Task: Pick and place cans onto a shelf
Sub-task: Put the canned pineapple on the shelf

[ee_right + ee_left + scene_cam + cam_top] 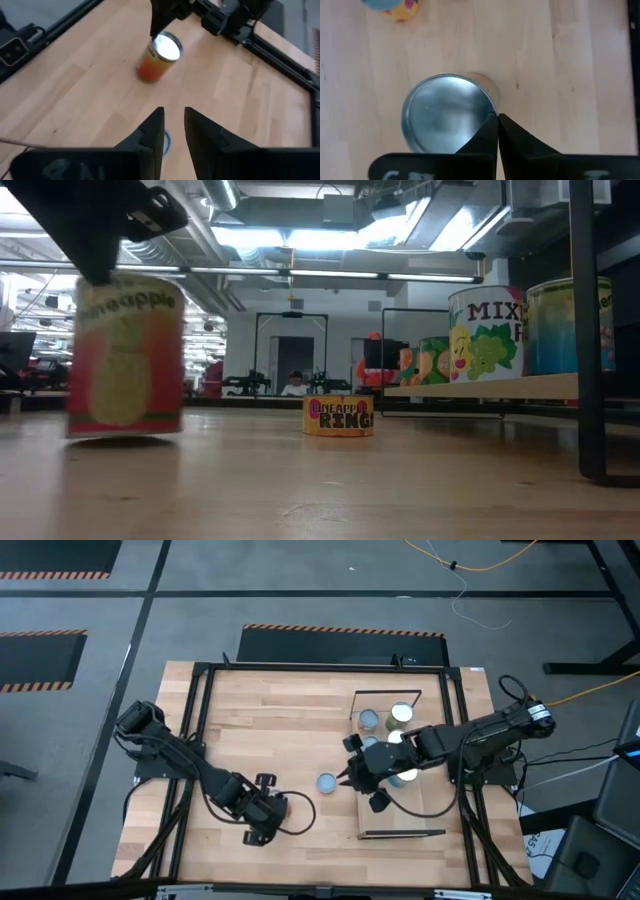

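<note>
Worktop [280,730]: pale wood planks, smooth, satin sheen, faint grain and seams; edged by a thin black metal frame [200,720].

Shelf [500,387]: pale wood board on dark matt metal end frames.

Tall can [447,120], centre of the left wrist view: bare metal lid, brushed and glossy, mirror-bright; printed paper label, orange-red.

Low can [339,416], centre of the low view: glossy printed label.

Left end effector [497,131] and right end effector [172,122]: matt black plastic fingers.
</note>
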Controlling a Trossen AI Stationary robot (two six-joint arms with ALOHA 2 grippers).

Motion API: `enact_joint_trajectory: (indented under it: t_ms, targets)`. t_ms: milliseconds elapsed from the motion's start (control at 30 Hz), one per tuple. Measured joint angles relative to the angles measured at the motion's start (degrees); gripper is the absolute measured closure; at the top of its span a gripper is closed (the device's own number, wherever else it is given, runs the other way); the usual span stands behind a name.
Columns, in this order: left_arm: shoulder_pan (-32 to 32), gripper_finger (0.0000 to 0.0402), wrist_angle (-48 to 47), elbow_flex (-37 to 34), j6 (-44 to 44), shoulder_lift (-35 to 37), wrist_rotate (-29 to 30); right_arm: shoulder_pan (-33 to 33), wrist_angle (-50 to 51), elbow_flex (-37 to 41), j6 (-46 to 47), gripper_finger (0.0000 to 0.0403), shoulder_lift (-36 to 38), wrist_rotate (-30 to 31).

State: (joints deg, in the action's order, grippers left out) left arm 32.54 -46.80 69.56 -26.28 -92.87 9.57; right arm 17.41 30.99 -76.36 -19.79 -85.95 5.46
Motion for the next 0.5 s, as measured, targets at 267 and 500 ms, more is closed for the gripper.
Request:
enact_joint_trajectory:
  t_ms: [267,500]
  targets:
    - [0.0,0.0397,-0.1,0.0,0.0,-0.1,0.3,-1.4,-1.8,0.0,0.0,0.0324,-3.2,-2.6]
    - [-0.1,0.0365,0.1,0.0,-0.2,-0.1,0.3,-1.7,-3.1,0.0,-0.2,0.0324,-7.7,-2.6]
